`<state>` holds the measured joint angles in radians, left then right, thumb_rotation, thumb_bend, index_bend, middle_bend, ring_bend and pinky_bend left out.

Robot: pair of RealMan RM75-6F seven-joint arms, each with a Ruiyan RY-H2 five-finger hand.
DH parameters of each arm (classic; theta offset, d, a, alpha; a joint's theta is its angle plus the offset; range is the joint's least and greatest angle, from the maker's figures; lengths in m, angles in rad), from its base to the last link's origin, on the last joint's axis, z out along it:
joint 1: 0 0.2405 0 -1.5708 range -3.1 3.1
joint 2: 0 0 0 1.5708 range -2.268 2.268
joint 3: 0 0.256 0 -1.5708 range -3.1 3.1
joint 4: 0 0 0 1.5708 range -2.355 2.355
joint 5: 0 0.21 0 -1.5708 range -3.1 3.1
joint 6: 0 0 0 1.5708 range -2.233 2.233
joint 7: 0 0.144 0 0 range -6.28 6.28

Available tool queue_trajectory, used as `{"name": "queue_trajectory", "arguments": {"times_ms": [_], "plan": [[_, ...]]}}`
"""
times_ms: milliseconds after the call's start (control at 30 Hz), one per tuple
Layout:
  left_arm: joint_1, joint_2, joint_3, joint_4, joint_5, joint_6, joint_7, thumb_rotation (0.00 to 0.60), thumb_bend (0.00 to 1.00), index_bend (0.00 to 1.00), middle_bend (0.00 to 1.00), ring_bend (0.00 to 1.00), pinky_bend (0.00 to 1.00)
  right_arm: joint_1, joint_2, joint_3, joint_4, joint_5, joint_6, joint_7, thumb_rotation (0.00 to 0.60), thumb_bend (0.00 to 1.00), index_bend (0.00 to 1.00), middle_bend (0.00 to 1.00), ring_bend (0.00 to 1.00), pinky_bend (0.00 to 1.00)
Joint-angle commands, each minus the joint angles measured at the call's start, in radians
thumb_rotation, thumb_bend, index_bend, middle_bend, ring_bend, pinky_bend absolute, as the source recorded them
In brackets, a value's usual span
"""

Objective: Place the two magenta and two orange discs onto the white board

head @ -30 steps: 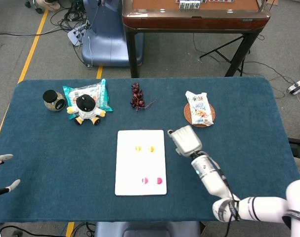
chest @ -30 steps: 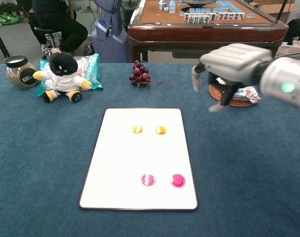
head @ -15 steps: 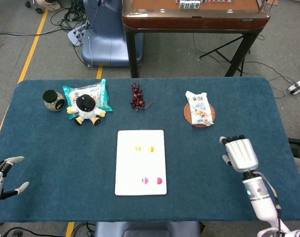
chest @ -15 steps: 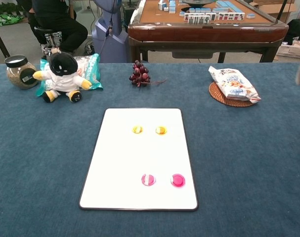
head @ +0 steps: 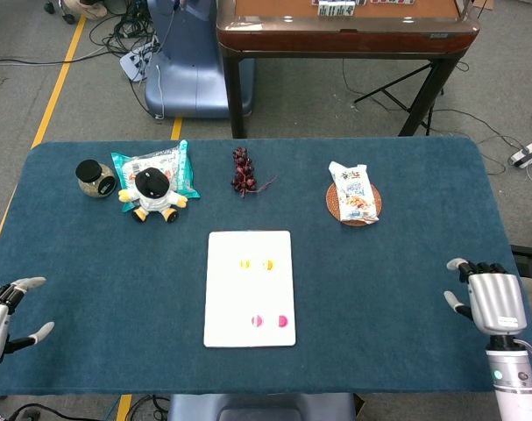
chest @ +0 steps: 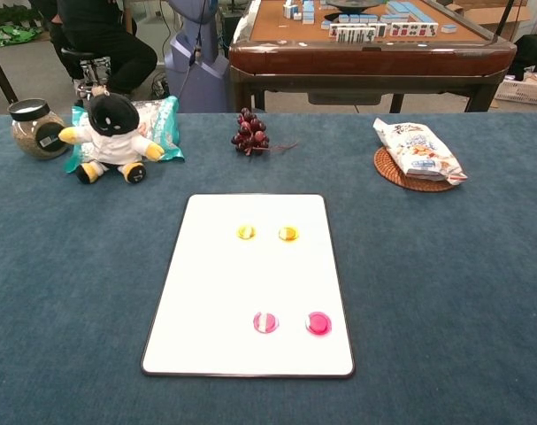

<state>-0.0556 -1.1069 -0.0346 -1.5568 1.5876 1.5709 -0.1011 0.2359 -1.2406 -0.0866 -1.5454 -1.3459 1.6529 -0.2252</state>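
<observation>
The white board (head: 235, 294) (chest: 206, 292) lies in the middle of the blue table. On it are two orange discs (head: 245, 263) (head: 268, 264) (chest: 246, 232) (chest: 288, 234) in the far half and two magenta discs (head: 258, 321) (head: 283, 321) (chest: 265, 322) (chest: 318, 323) in the near half. My right hand (head: 492, 303) hovers at the table's near right edge, fingers apart, holding nothing. At the near left edge my left hand (head: 4, 314) is also empty with fingers spread. Neither hand shows in the chest view.
Along the far side stand a jar (head: 95, 178), a plush penguin (head: 153, 194) on a teal snack bag (head: 181, 165), a bunch of dark grapes (head: 242, 170), and a snack packet (head: 352, 191) on a woven coaster (head: 335, 203).
My right hand has drawn back from beside the board to the table's near right edge and left the chest view. The left hand shifted slightly. The discs stayed put.
</observation>
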Motion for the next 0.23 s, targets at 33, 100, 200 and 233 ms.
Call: {"name": "queue_trajectory", "arguments": {"times_ms": [33,100,200,233], "plan": [[-0.002,-0.003,0.001,0.000,0.003,-0.001,0.005,0.600,0.05,0.34,0.34,0.34,0.52,-0.022,0.023,0.024,0.008,-0.005,-0.010,0.045,0.600,0.14,0.42,0.56,0.51,0.48],[-0.003,-0.005,0.005,0.002,0.005,-0.005,0.008,0.600,0.05,0.34,0.34,0.34,0.52,-0.026,0.031,0.035,0.007,-0.003,-0.024,0.065,0.600,0.14,0.42,0.56,0.51,0.48],[-0.006,-0.008,0.006,0.005,0.000,-0.014,0.012,0.600,0.05,0.34,0.34,0.34,0.52,-0.031,0.035,0.046,0.009,-0.009,-0.045,0.078,0.600,0.14,0.42,0.56,0.51,0.48],[-0.008,-0.009,0.005,0.006,0.000,-0.015,0.014,0.600,0.05,0.34,0.34,0.34,0.52,-0.033,0.036,0.047,0.009,-0.017,-0.052,0.077,0.600,0.13,0.42,0.56,0.51,0.48]]}}
